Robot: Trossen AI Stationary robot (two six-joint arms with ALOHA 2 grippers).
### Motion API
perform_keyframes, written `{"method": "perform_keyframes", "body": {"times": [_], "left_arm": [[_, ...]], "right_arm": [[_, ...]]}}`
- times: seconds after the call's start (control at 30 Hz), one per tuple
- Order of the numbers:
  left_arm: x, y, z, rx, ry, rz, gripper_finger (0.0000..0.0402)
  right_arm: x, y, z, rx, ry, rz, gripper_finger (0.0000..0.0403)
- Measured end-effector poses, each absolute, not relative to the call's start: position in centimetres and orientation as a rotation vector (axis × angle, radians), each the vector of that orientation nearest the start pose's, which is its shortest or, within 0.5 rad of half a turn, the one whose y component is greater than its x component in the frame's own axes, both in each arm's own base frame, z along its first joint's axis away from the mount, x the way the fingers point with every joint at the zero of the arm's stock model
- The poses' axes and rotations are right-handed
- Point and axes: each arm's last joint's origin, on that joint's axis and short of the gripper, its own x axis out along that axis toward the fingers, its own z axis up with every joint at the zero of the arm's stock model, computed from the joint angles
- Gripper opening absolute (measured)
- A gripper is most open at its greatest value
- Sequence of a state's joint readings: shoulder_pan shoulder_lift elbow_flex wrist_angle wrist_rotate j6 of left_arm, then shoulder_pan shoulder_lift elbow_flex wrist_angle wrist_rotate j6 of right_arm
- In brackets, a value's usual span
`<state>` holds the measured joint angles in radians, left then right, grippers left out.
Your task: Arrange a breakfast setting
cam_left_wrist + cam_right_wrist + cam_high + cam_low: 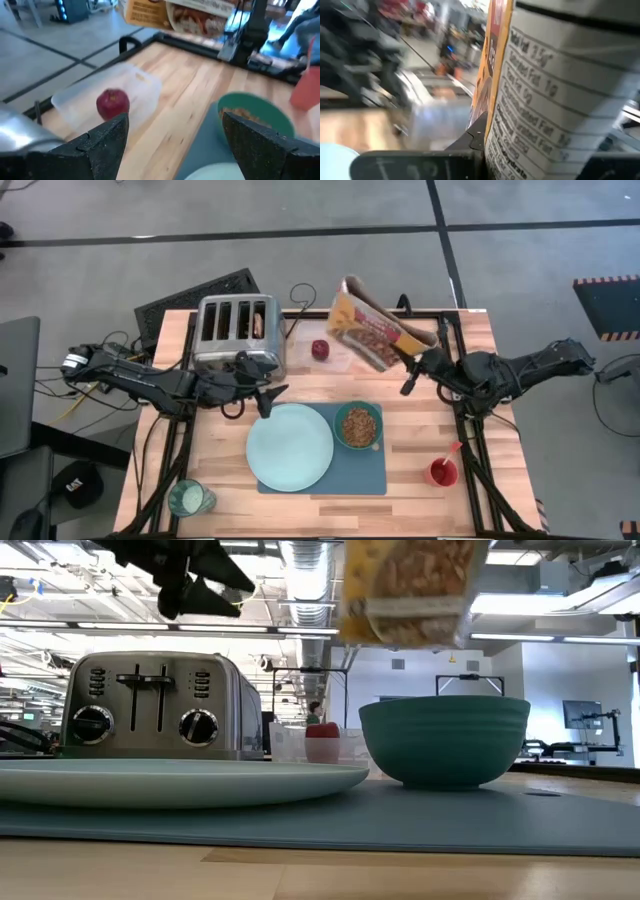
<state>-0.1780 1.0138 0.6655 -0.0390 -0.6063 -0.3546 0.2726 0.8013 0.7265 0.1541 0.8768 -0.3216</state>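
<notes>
The slate-blue mat (345,476) lies near the front, bearing the pale mint plate (290,446) and the green bowl (358,427), which holds cereal. A small dark red fruit (320,350) rests on a clear plastic lid (90,100) beside the toaster. A brown toast slice (258,323) stands in a toaster slot. My left gripper (266,395) is open and empty, between toaster and plate. My right gripper (410,368) is shut on a yellow cereal box (375,330) held high, beyond the bowl. A red handle (455,448) sticks out of the red cup. My right gripper holds the cereal box by its lower end (405,348), coming from the table's right side. In the right wrist view a dark finger (479,136) lies against the box by its nutrition panel (545,100). The box is tilted and lifted clear of the table.
The chrome four-slot toaster (238,332) stands at the far left. A red cup (443,473) is at the front right, and a glass (188,498) at the front left corner. Bare wood lies right of the mat.
</notes>
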Motion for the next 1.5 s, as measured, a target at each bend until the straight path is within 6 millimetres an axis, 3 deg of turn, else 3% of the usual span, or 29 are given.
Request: {"method": "perform_keyframes", "body": {"times": [0.33, 0.67, 0.97, 1.27, 1.5], "left_arm": [[22.8, -2.4, 24.8, -0.205, 0.358, 0.494, 0.0307], [23.1, -2.5, 24.6, -0.213, 0.363, 0.477, 0.0307], [23.1, -2.6, 24.6, -0.219, 0.364, 0.459, 0.0307], [23.1, -2.6, 24.6, -0.220, 0.366, 0.454, 0.0307], [23.1, -2.6, 24.6, -0.222, 0.367, 0.453, 0.0307]], "right_arm": [[16.0, 1.6, 32.1, -0.266, 0.216, -0.814, 0.0071], [14.8, -0.7, 29.2, -0.190, 0.311, -0.931, 0.0071], [13.0, -2.7, 26.6, -0.052, 0.308, -0.951, 0.0072], [12.8, -4.0, 23.8, -0.004, 0.381, -0.954, 0.0072], [12.7, -4.4, 23.4, 0.033, 0.405, -0.924, 0.0074]]}}
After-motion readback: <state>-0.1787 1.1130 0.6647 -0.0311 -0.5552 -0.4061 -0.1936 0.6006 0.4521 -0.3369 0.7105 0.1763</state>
